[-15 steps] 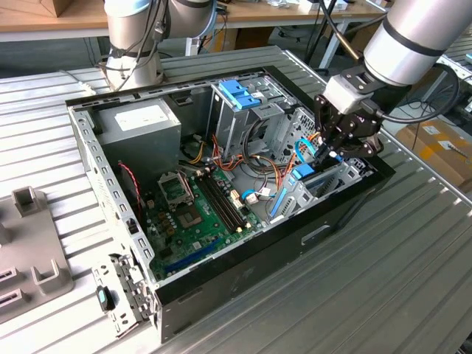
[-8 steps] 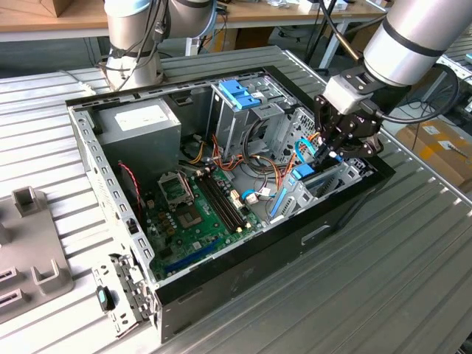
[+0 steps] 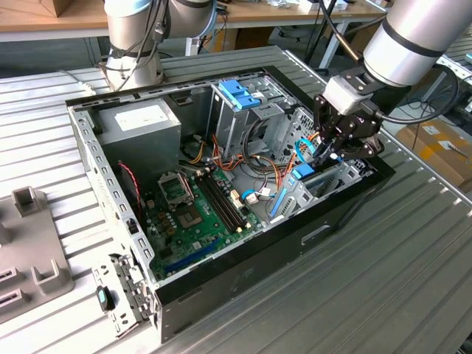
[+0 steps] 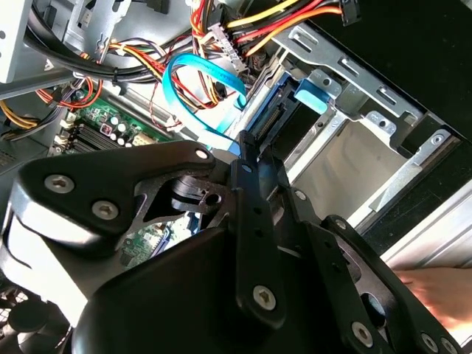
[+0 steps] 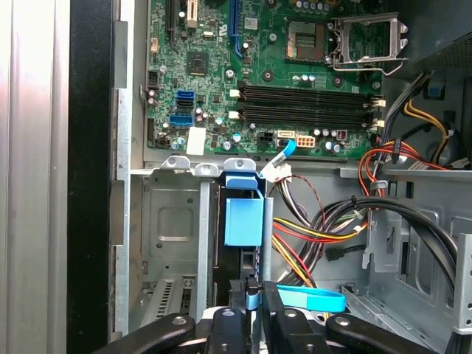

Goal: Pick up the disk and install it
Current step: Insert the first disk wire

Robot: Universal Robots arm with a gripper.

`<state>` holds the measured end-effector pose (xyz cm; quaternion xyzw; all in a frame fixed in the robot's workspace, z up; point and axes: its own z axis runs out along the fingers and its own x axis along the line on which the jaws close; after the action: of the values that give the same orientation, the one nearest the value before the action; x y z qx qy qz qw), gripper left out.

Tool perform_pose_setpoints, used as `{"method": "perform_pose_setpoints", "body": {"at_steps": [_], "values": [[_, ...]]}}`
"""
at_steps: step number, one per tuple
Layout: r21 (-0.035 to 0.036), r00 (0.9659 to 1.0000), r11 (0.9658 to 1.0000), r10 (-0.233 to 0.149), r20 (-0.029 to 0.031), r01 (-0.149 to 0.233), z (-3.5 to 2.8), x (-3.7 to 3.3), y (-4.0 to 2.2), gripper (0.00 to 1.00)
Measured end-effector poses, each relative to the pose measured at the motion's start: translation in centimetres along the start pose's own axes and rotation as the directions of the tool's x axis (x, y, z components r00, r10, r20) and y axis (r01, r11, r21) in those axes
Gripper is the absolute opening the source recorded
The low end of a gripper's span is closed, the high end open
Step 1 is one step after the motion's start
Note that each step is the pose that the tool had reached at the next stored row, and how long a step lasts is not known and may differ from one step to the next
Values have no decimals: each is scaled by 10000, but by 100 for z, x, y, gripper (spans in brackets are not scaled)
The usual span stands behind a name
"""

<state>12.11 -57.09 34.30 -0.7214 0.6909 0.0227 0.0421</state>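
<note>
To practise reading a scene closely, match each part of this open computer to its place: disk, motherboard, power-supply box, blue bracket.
1 disk
2 motherboard
3 power-supply box
4 blue bracket

A atop the tall metal cage
B on edge in the bay at the gripper
C flat on the case floor
D case corner, exterior view's left

Pairs: 1-B, 2-C, 3-D, 4-A
</note>
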Motion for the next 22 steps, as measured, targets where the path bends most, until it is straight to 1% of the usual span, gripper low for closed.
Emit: {"method": "perform_pose_setpoints", "body": {"at_steps": [2, 4, 7, 9, 12, 14, 20, 22], "values": [[0, 10000, 10000, 0, 0, 0, 0, 0, 0, 25], [0, 10000, 10000, 0, 0, 0, 1, 0, 0, 37], [0, 10000, 10000, 0, 0, 0, 1, 0, 0, 37], [0, 10000, 10000, 0, 2, 0, -13, -1, 0, 37], [0, 10000, 10000, 1, 2, -1, -66, -6, -2, 37], [0, 10000, 10000, 0, 0, 0, -119, -11, -3, 37], [0, 10000, 10000, 0, 0, 0, -247, -23, -7, 37], [0, 10000, 10000, 0, 1, 0, -268, -24, -8, 37]]}}
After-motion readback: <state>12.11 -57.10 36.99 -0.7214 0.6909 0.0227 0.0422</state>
